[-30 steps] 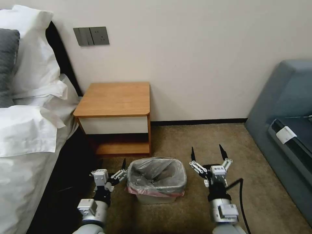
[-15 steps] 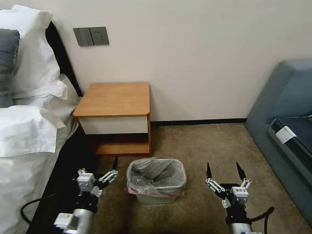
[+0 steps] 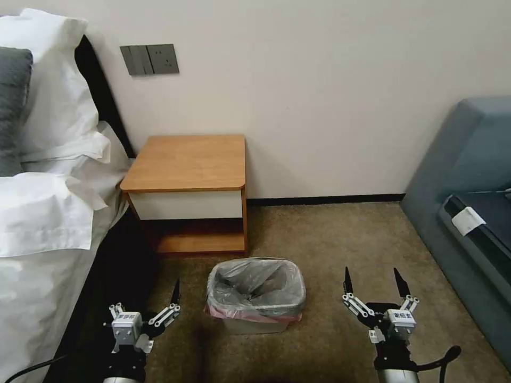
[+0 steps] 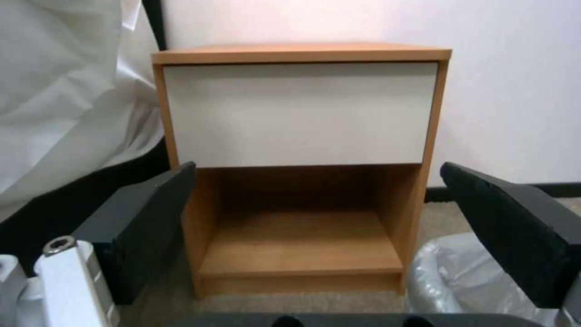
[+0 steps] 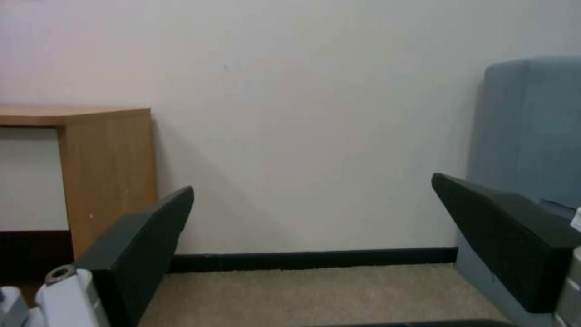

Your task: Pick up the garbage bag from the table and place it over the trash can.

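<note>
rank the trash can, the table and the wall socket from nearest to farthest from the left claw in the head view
From the left claw:
1. trash can, beside it on the carpet.
2. table, beyond it against the wall.
3. wall socket, high on the wall.

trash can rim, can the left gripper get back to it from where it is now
Probably yes. The left gripper hangs open, low beside the trash can, with only bare carpet between them. The garbage bag already lines the rim, and the table stands behind, out of the way.
</note>
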Controlling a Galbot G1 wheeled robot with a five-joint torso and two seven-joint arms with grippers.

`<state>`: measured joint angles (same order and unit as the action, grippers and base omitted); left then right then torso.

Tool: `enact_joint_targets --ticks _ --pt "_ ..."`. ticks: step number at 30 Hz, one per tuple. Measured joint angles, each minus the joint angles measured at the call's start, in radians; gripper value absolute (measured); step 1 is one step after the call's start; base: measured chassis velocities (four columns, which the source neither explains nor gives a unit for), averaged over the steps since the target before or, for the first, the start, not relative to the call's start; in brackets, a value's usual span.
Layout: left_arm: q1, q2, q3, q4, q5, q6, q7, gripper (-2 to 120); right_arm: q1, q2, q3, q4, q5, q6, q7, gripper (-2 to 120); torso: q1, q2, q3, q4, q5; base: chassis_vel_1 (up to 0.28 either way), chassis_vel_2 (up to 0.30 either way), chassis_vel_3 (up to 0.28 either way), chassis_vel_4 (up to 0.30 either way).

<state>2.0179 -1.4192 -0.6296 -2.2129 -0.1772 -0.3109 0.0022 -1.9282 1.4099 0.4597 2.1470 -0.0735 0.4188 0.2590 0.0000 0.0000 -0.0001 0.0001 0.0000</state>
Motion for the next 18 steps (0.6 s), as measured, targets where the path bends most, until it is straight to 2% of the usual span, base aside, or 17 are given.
enact_joint_targets --ticks 18 --pt "-0.003 0.0 0.001 0.002 -0.001 0.004 -0.001 100 0.002 -0.001 -0.001 -0.001 -0.001 -0.002 0.002 100 0.0 0.0 0.0 -0.0001 0.0 0.0 0.0 0.0 0.0"
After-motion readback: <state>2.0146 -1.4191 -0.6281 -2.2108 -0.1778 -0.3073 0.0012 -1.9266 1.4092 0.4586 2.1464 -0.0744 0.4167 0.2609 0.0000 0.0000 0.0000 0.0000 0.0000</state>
